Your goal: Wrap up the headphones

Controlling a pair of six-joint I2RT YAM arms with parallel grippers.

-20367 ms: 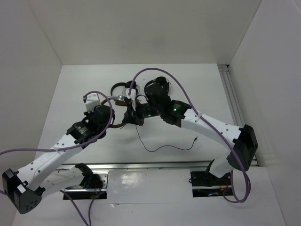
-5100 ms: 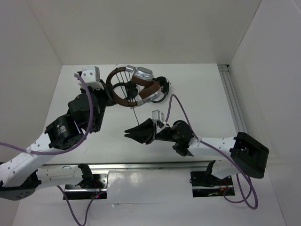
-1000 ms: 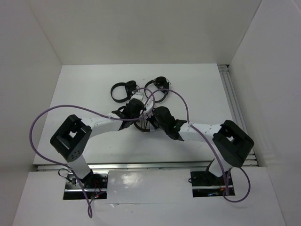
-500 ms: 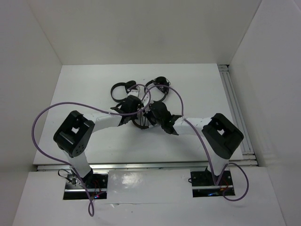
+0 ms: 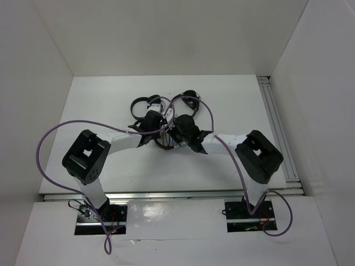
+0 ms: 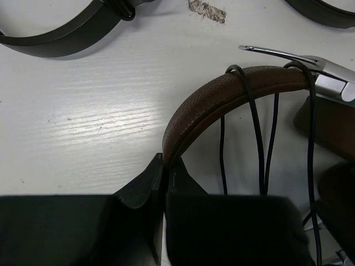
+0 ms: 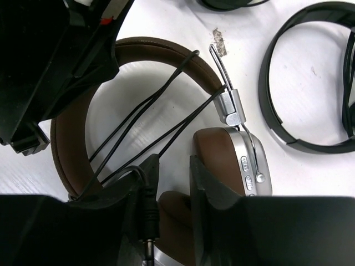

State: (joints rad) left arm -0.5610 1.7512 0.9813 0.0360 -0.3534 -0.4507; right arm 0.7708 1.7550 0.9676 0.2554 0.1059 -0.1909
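The headphones (image 7: 236, 152) are clamped at the headband (image 6: 222, 94) by the left gripper (image 6: 165, 166); the plug (image 7: 147, 235) lies just beside the parted right gripper (image 7: 173, 166), the nearer 1.

There are three sets of headphones on the one desk (image 5: 100, 100). One is the brown-banded headphones (image 7: 138, 47), wound with one thin black cable (image 7: 166, 94). The other two are smaller: the left black set (image 5: 141, 105) and the right black set (image 5: 187, 98). Two arms reach in, each ending in one gripper: the left gripper (image 6: 165, 166) and the right gripper (image 7: 173, 163). Two purple cables (image 5: 52, 136) loop, one per arm. The desk bears one grey scuff (image 7: 220, 41).
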